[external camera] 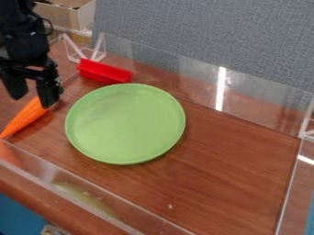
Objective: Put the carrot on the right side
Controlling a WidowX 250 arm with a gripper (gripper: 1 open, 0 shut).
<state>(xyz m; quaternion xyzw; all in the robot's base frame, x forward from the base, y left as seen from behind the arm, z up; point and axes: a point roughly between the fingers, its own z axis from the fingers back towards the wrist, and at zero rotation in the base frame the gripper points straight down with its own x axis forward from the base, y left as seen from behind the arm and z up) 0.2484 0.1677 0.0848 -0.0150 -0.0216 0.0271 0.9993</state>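
The orange carrot (26, 116) lies on the wooden table at the far left, tip pointing down-left, its upper stem end hidden behind the gripper. My black gripper (32, 88) hangs right above that upper end, its two fingers (50, 90) spread apart and open, with nothing held between them. The round green plate (125, 122) lies to the right of both, with nothing on it.
A red rectangular block (105, 71) lies behind the plate near the back wall. Clear acrylic walls (245, 87) fence the table at the back, right and front. Bare wood (240, 156) stretches right of the plate. Cardboard boxes stand beyond the back left corner.
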